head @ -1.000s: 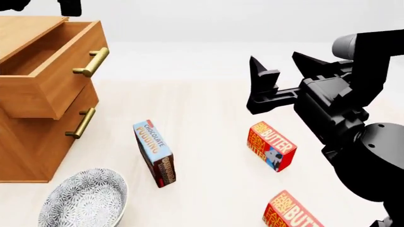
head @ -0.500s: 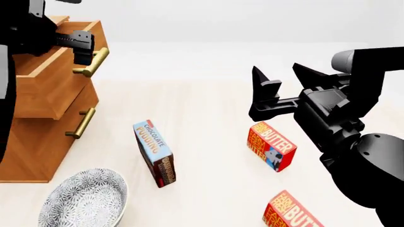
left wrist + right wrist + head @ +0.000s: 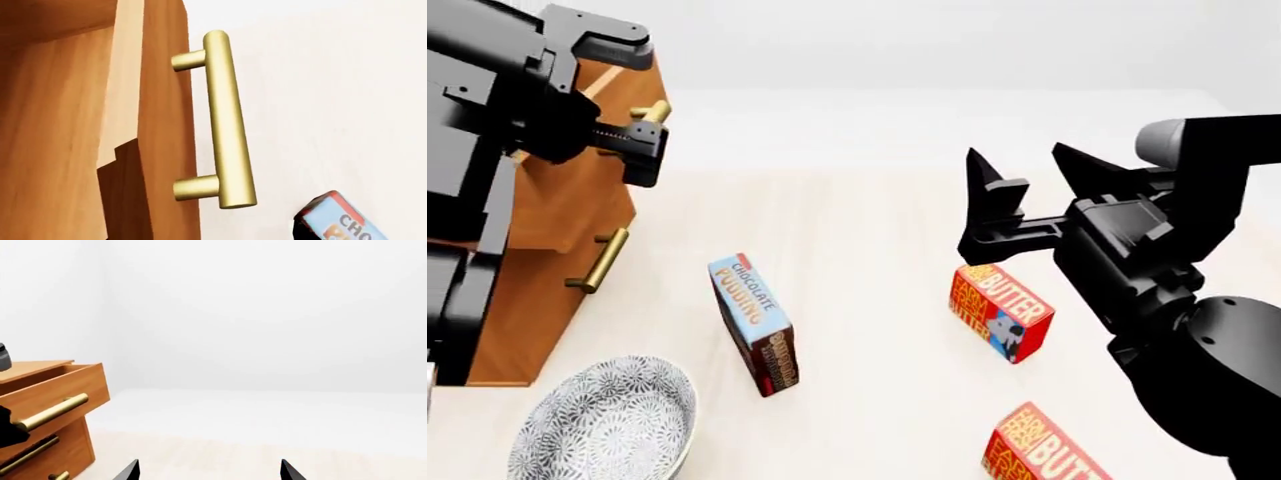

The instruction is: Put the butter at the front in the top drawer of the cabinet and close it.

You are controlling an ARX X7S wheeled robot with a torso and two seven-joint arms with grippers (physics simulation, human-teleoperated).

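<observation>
Pulled-out top drawer (image 3: 57, 390), brass handle (image 3: 50, 411), cabinet (image 3: 63, 452).

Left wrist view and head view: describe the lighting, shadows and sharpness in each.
Left wrist view: sharp throughout, a soft sheen along the brass handle, the drawer's inside shaded. Head view: even, flat light with no glare, only faint shadows beside the pudding box and bowl, nothing blurred.

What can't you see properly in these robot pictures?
- Inside of the pulled-out brown wooden top drawer: the black left arm hides it in the head view; the left wrist view shows only part of it, and the right wrist view is too low.
- Near red-and-orange butter carton: cut off by the head view's bottom edge.
- Left end effector: whether open or shut is unclear.
- Blue chocolate pudding box: mostly cut off in the left wrist view.
</observation>
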